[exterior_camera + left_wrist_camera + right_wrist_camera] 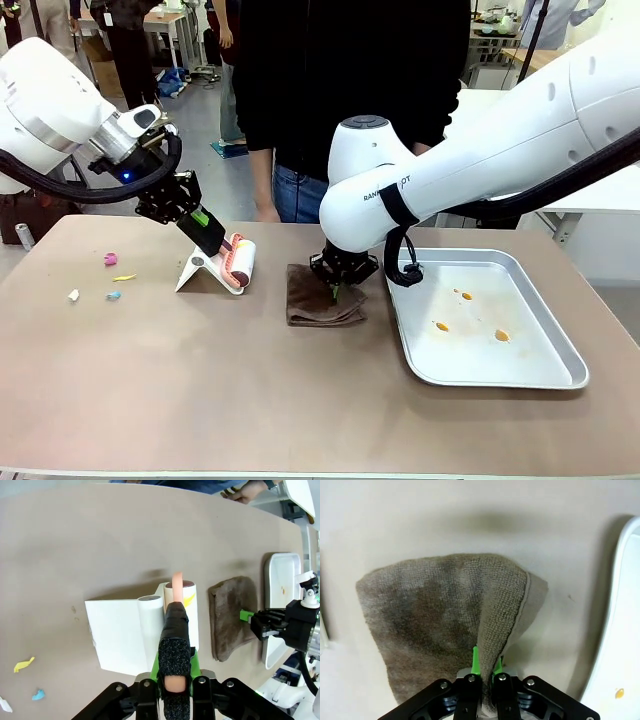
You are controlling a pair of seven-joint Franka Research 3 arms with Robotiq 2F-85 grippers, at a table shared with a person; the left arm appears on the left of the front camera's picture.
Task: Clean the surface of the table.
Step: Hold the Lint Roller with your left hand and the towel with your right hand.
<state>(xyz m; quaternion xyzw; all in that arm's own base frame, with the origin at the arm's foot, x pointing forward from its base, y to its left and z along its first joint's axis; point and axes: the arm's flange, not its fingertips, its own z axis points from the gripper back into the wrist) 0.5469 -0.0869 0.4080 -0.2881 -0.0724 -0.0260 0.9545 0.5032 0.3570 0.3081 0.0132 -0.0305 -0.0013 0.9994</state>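
Left gripper (pixel 213 238) clamped one pink-handled lint roller (pixel 243 262); right gripper (pixel 335 290) pinched one brown terry cloth (pixel 312 306); four scraps (pixel 110 260) at roller's nine o'clock.

Silver tray (pixel 540 358) with orange spots, folded brown cloth (pixel 308 306), lint roller (pixel 241 263), coloured scraps (pixel 111 260)

This looks like a robotics lab or test hall. One white robot arm (pixel 45 95) comes in from the left of the frame and a second white arm (pixel 500 150) from the right, both over a plain brownish tabletop (pixel 200 380). In the upper left, people (pixel 130 45) stand on bare grey floor (pixel 195 150) beside a work table (pixel 165 22). A white table (pixel 600 195) stands at the right edge.
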